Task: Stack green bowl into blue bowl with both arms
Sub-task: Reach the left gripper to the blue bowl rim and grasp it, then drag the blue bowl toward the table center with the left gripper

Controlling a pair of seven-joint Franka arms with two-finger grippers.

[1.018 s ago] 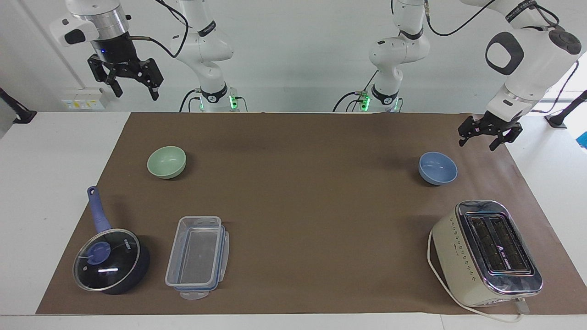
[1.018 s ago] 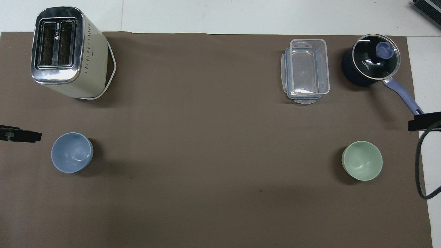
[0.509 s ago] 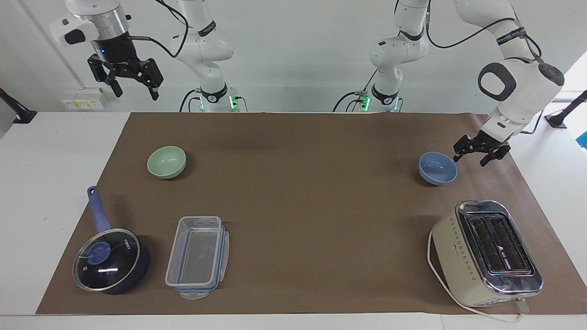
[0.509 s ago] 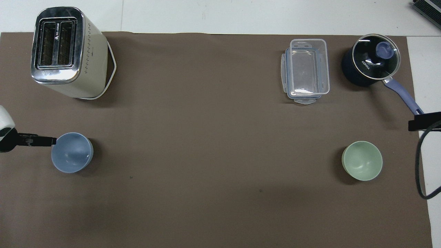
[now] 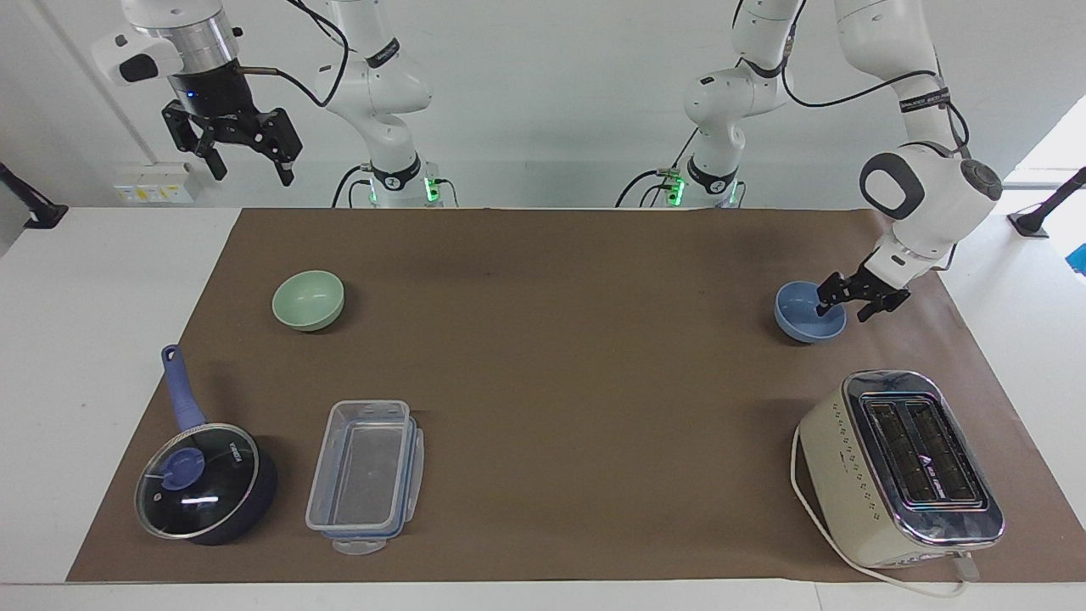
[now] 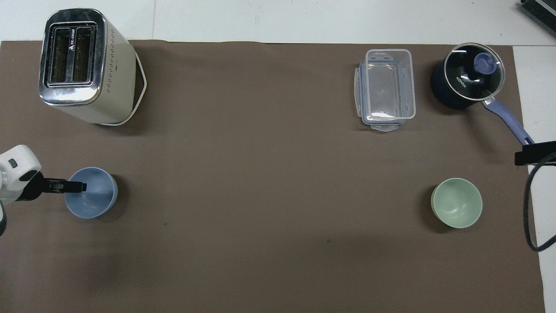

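The blue bowl point(image 5: 804, 316) stands on the brown mat toward the left arm's end of the table; it also shows in the overhead view point(image 6: 93, 195). My left gripper point(image 5: 843, 311) is open and low at the bowl's rim, one finger inside the bowl and one outside it; in the overhead view the left gripper point(image 6: 74, 187) reaches over that rim. The green bowl point(image 5: 308, 299) stands alone toward the right arm's end point(image 6: 456, 203). My right gripper point(image 5: 246, 161) is open and empty, and waits high above the table's edge, apart from the green bowl.
A cream toaster point(image 5: 901, 468) stands farther from the robots than the blue bowl. A clear plastic container point(image 5: 365, 475) and a dark blue lidded saucepan point(image 5: 205, 482) stand farther out than the green bowl. The brown mat point(image 5: 560, 356) covers the table's middle.
My left gripper has come down and moved in from beside the blue bowl until it straddles the bowl's rim. The right arm and both bowls have not moved.
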